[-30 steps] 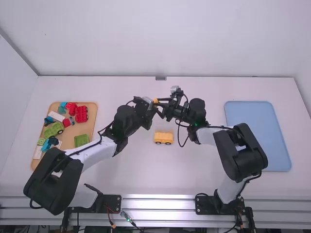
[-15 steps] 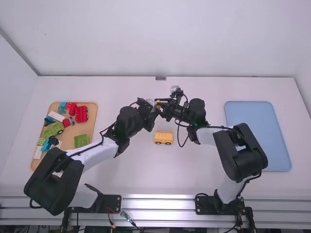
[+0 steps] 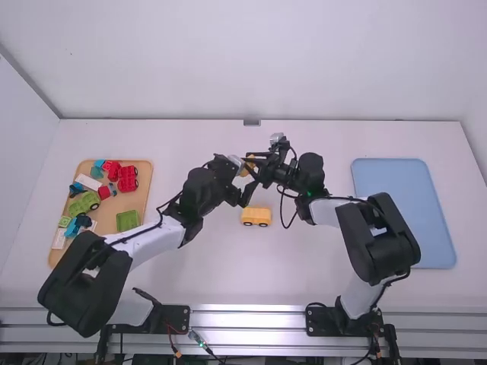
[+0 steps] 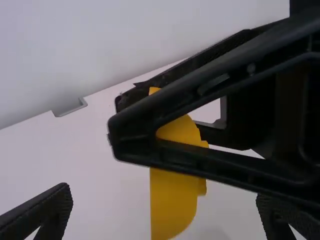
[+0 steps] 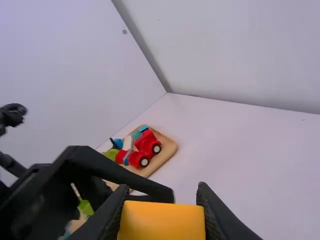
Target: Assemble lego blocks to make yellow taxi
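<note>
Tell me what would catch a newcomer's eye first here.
The eye goes first to the middle, where the two arms nearly meet above the table: the right gripper holds a yellow block, and the left gripper faces it with its fingers open. Next comes the yellow toy vehicle on the table just nearer the camera, then the tan tray of red, green and blue pieces at far left.

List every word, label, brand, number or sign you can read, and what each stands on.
There are none that can be read: nothing legible shows on the yellow block or the yellow wheeled piece. The small pieces on the tan tray are too small to check for markings.
</note>
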Robot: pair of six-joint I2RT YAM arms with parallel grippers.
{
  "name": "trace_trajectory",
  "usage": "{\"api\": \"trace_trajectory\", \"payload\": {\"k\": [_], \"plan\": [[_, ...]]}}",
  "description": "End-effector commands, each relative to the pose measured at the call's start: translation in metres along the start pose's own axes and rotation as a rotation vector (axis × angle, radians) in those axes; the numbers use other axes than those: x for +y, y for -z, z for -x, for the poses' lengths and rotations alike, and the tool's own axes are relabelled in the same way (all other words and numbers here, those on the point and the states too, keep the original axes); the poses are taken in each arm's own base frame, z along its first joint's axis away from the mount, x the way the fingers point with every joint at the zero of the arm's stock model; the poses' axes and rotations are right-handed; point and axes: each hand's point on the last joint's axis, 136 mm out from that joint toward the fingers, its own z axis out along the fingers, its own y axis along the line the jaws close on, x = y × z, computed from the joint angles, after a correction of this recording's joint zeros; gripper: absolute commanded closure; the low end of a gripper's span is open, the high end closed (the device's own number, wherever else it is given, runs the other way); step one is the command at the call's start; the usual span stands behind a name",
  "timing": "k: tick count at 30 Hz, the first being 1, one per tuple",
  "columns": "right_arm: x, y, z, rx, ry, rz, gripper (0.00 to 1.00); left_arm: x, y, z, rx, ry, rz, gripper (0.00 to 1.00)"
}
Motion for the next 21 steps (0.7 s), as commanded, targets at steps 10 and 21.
{"api": "trace_trajectory", "payload": {"k": [10, 21], "plan": [[-0.068, 0.03, -0.007, 0.089, 0.096, -0.24, 0.93, 0.043, 0.007, -0.028, 0.117, 0.022, 0.225, 0.01], [-0.115, 0.066, -0.056, 0.682, 0.255, -0.51, 1.0, 0.085, 0.019, -0.042, 0.207, 0.071, 0.211, 0.01]]}}
